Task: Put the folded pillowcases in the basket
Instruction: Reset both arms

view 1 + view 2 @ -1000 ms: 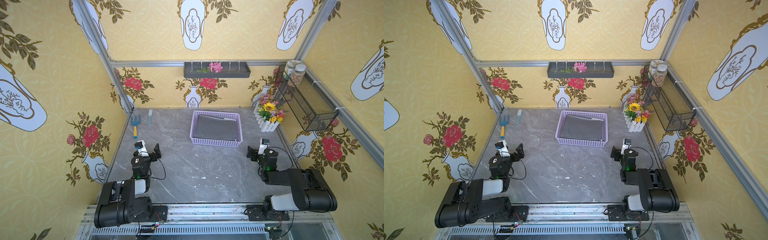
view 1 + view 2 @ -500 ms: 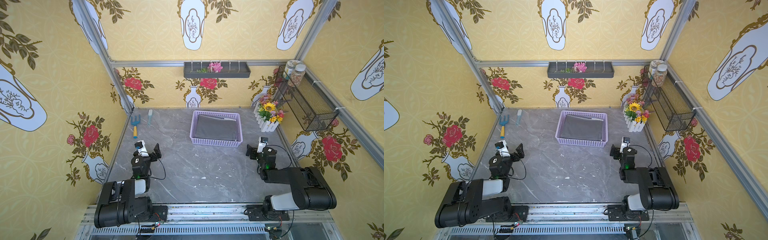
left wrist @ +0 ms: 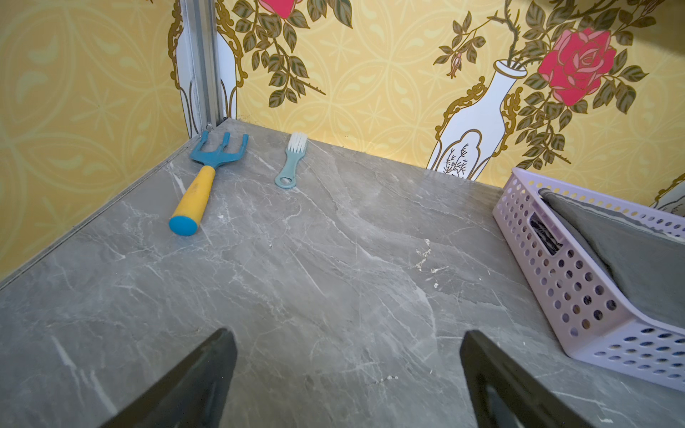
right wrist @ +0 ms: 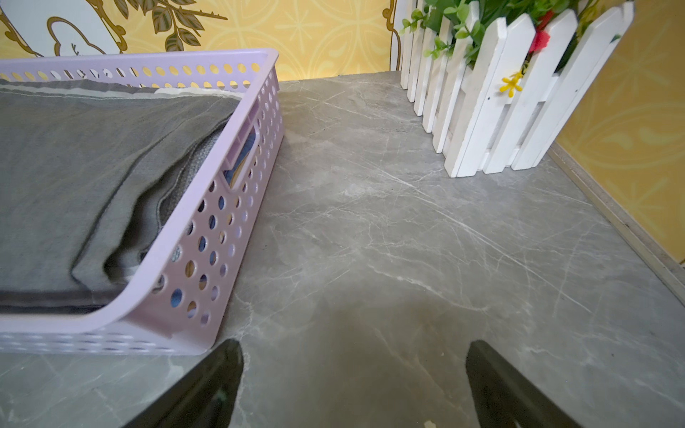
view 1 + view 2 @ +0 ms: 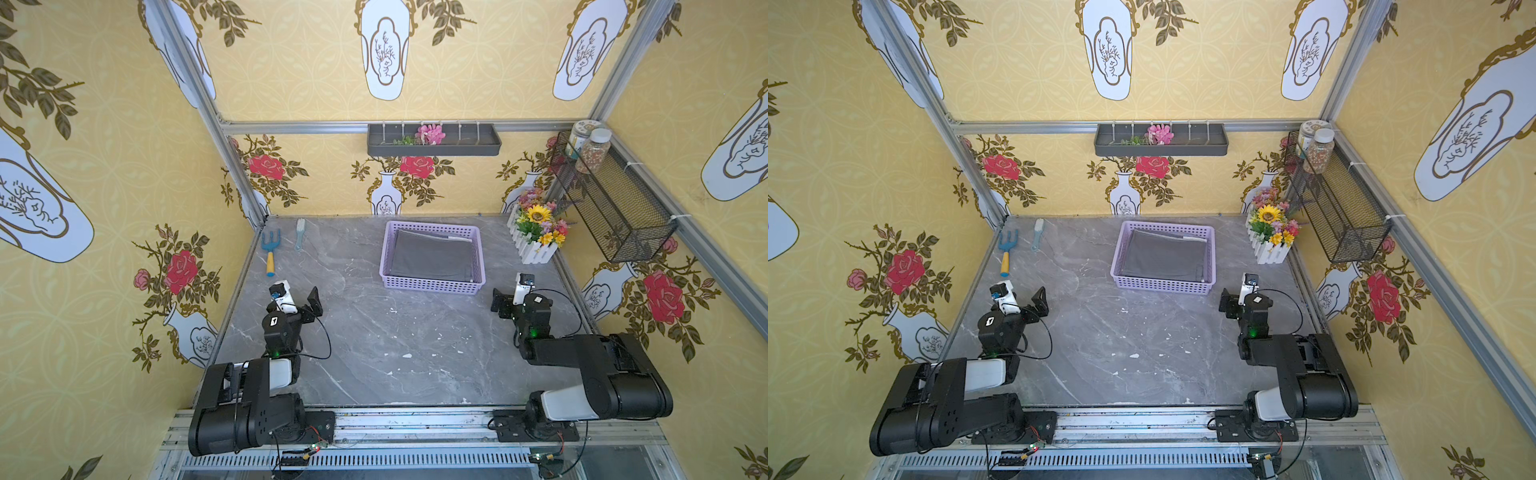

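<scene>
The lilac basket stands at the back middle of the grey marble table. The folded grey pillowcase lies flat inside it. My left gripper hovers low at the near left, open and holding nothing. In the left wrist view its jaws stand wide over bare table, with the basket and pillowcase off to one side. My right gripper sits near the basket's near right corner, open and holding nothing. The right wrist view shows the basket and pillowcase close by.
A blue hand rake with a yellow handle and a small teal brush lie at the back left. A white picket planter with flowers stands at the back right. A dark wall tray and a black wire basket with jars hang on the walls.
The right gripper has crept slightly toward the back of the table. The left arm, basket and pillowcase have not moved.
</scene>
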`<state>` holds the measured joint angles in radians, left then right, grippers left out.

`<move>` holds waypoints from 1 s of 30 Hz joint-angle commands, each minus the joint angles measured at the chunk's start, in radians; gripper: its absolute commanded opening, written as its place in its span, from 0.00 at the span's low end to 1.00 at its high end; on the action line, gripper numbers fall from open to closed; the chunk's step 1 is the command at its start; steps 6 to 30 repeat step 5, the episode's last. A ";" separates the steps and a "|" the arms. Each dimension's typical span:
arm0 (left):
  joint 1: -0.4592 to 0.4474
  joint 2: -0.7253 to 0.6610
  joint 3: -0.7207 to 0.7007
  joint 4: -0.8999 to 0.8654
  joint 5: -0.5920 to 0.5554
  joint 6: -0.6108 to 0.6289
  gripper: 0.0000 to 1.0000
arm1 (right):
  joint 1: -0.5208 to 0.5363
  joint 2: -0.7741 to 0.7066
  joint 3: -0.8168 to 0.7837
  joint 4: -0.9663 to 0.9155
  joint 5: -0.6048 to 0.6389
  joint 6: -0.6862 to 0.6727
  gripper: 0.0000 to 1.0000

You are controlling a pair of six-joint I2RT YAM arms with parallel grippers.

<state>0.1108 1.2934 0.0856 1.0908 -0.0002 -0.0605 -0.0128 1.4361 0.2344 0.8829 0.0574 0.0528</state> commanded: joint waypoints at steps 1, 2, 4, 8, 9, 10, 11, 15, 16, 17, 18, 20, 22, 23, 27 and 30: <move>-0.001 0.001 0.002 0.024 0.009 0.002 1.00 | 0.002 0.003 0.006 0.010 0.015 -0.006 0.97; 0.000 0.001 0.002 0.023 0.009 0.001 1.00 | 0.002 0.002 0.006 0.011 0.016 -0.007 0.97; -0.002 0.000 0.002 0.024 0.009 0.001 1.00 | 0.003 -0.005 0.000 0.014 0.016 -0.010 0.97; 0.000 0.001 0.002 0.024 0.009 0.001 1.00 | 0.004 -0.005 0.000 0.012 0.016 -0.010 0.97; 0.000 0.001 0.002 0.024 0.009 0.001 1.00 | 0.004 -0.005 0.000 0.012 0.016 -0.010 0.97; 0.000 0.001 0.002 0.024 0.009 0.001 1.00 | 0.004 -0.005 0.000 0.012 0.016 -0.010 0.97; 0.000 0.001 0.002 0.024 0.009 0.001 1.00 | 0.004 -0.005 0.000 0.012 0.016 -0.010 0.97; 0.000 0.001 0.002 0.024 0.009 0.001 1.00 | 0.004 -0.005 0.000 0.012 0.016 -0.010 0.97; 0.000 0.001 0.002 0.024 0.009 0.001 1.00 | 0.004 -0.005 0.000 0.012 0.016 -0.010 0.97; 0.000 0.001 0.002 0.024 0.009 0.001 1.00 | 0.004 -0.005 0.000 0.012 0.016 -0.010 0.97; 0.000 0.001 0.002 0.024 0.009 0.001 1.00 | 0.004 -0.005 0.000 0.012 0.016 -0.010 0.97; 0.000 0.001 0.002 0.024 0.009 0.001 1.00 | 0.004 -0.005 0.000 0.012 0.016 -0.010 0.97; 0.000 0.001 0.002 0.024 0.009 0.001 1.00 | 0.004 -0.005 0.000 0.012 0.016 -0.010 0.97; 0.000 0.001 0.002 0.024 0.009 0.001 1.00 | 0.004 -0.005 0.000 0.012 0.016 -0.010 0.97; 0.000 0.001 0.002 0.024 0.009 0.001 1.00 | 0.004 -0.005 0.000 0.012 0.016 -0.010 0.97; 0.000 0.001 0.002 0.024 0.009 0.001 1.00 | 0.004 -0.005 0.000 0.012 0.016 -0.010 0.97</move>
